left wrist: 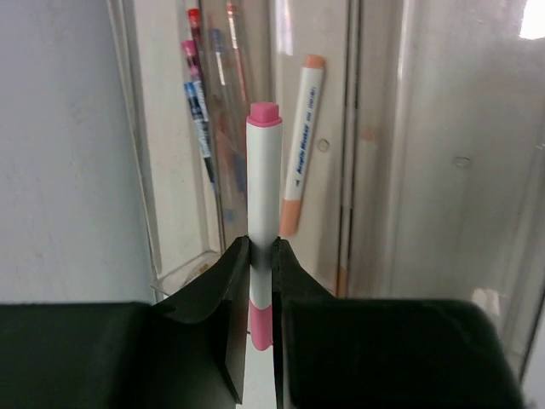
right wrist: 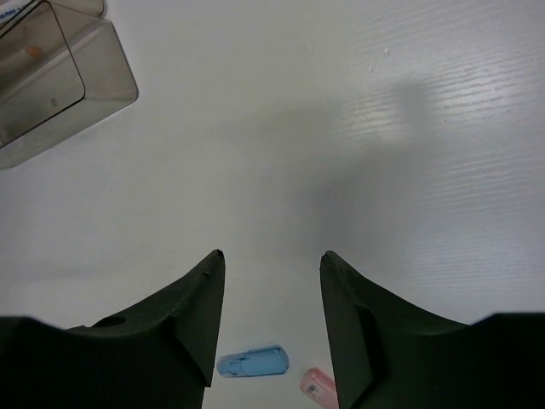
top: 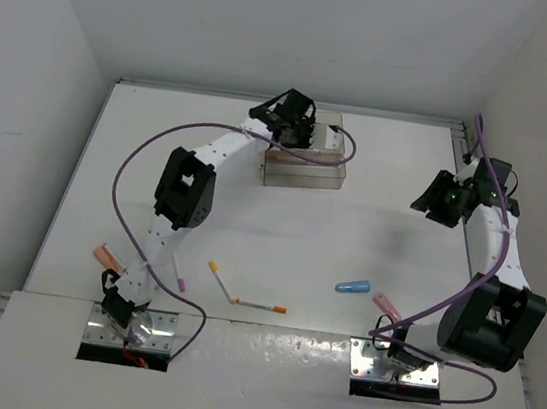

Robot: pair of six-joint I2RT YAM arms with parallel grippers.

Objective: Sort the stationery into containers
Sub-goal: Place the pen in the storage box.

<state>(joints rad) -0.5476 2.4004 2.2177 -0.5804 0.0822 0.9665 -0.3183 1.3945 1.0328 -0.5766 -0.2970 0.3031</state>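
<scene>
Surface: a white table enclosed by plain white walls.
Containers: clear plastic trays at the far middle of the table, joined in a row.
Held item: a white marker with a pink cap, upright between the fingers of the left gripper, directly above the trays.
In the trays: an orange-capped marker and several thin pens lie lengthwise; I cannot tell for certain which compartment each is in.
Left jaws: clamped on the pink-capped marker near its lower end.
Loose, front middle: a yellow-capped pen and an orange-tipped pen, their ends meeting in a V.
Loose, front left: an orange marker and a thin pink-tipped pen beside the left arm's base.
Loose, front right: a stubby blue piece with a pink marker just beside it.
Right gripper: at the table's right side, well apart from the trays.
Right jaws: parted, nothing between them, bare table below.
</scene>
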